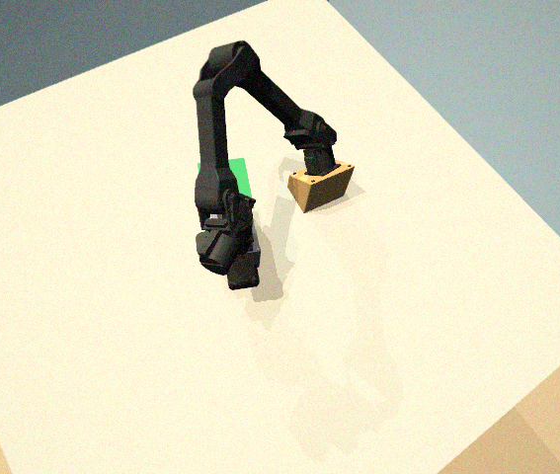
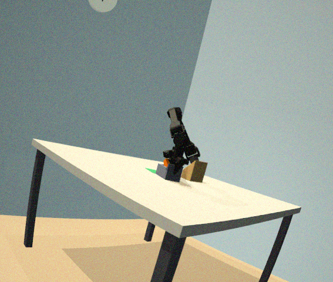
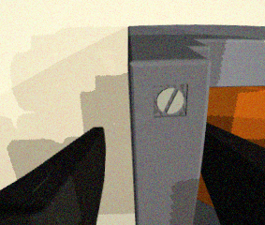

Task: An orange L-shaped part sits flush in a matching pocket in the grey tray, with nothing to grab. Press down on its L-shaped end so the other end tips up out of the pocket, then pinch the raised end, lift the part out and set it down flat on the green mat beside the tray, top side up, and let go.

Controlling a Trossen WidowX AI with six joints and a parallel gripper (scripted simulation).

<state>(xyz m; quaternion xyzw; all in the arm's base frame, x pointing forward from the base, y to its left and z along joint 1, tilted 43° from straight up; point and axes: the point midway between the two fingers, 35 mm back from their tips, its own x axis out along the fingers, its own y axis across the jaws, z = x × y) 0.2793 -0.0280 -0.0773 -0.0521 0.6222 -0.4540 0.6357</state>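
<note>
Fingers of my gripper are partly spread with nothing pinched, one on each side of the grey tray wall, and the orange part sits tipped up in its pocket, so pinching, lifting and laying it on the green mat are left, and no writing shows.

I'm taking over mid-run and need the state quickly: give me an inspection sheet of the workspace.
Surface: cream table, shadows only.
Job's things: grey tray under the arm; orange part tilted in its pocket, one end raised; green mat beside the tray, part-hidden.
Clutter: nothing seen.
Grippers: pincer part-open, fingers straddling the tray wall, holding nothing.
Cables: nothing seen.
Surroundings: tan base block, blue-grey walls, tan floor.
</note>
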